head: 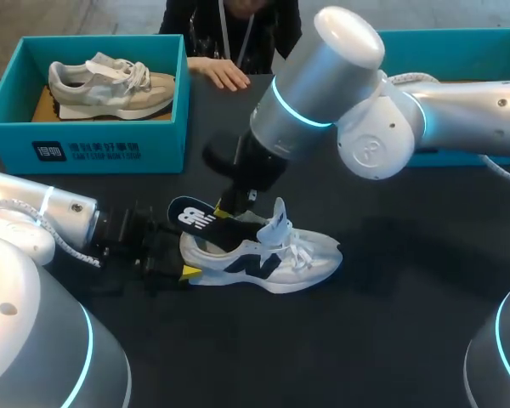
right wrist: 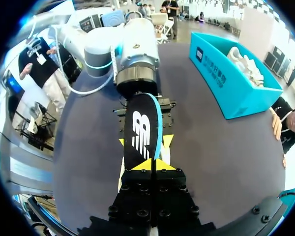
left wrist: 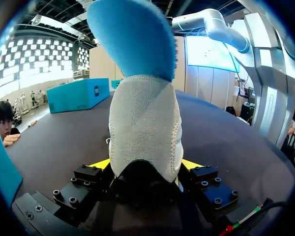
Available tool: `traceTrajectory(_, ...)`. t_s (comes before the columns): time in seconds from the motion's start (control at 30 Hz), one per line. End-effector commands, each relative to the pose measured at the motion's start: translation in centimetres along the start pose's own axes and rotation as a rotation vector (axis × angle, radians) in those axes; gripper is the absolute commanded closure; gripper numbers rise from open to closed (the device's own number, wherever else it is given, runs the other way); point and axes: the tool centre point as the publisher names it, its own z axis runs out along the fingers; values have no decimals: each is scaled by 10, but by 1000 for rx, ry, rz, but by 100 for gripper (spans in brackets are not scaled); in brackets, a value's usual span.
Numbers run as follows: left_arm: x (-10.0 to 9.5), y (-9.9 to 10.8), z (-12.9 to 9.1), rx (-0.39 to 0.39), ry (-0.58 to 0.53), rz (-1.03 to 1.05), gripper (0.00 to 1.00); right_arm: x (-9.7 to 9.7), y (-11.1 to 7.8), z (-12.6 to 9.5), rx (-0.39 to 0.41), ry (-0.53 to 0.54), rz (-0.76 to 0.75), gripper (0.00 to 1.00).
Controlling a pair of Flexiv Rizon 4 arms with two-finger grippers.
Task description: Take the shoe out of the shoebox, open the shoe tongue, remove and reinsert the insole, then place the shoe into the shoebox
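A white shoe (head: 268, 259) with a dark logo lies on its sole in the middle of the dark table. My left gripper (head: 187, 262) grips its heel (left wrist: 145, 128) from both sides, the yellow fingertips (left wrist: 99, 163) pressed against it. My right gripper (head: 229, 206) hangs over the heel opening, shut on the side edge of the black insole (head: 194, 217). The insole (right wrist: 142, 130) sticks out past the heel, its blue underside (left wrist: 132, 39) rising above the heel in the left wrist view. In the right wrist view my right gripper (right wrist: 151, 165) is pinched tight on it.
A teal shoebox (head: 85, 149) stands at the back left with a beige shoe (head: 110, 85) in it. A second teal box (head: 459, 42) sits at the back right behind my right arm. A person's hand (head: 225, 75) rests on the table's far edge.
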Motion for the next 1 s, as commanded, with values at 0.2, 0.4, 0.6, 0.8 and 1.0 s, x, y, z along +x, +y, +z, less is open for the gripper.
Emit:
traceTrajectory(0.2,1,3,2,-1,-2,1,100,2,1,3,-8,14,4,58)
traceTrajectory(0.4,1,3,2,-1,-2,1,100,1,-5,-5,5,7,15,49)
traceTrajectory(0.6,1,3,2,-1,-2,1,100,0,-10,-18,27,-22,27,45)
traceTrajectory(0.8,1,3,2,-1,-2,1,100,0,-11,-24,36,-29,25,40)
traceTrajectory(1.0,1,3,2,-1,-2,1,100,-7,-14,-25,7,93,-10,31)
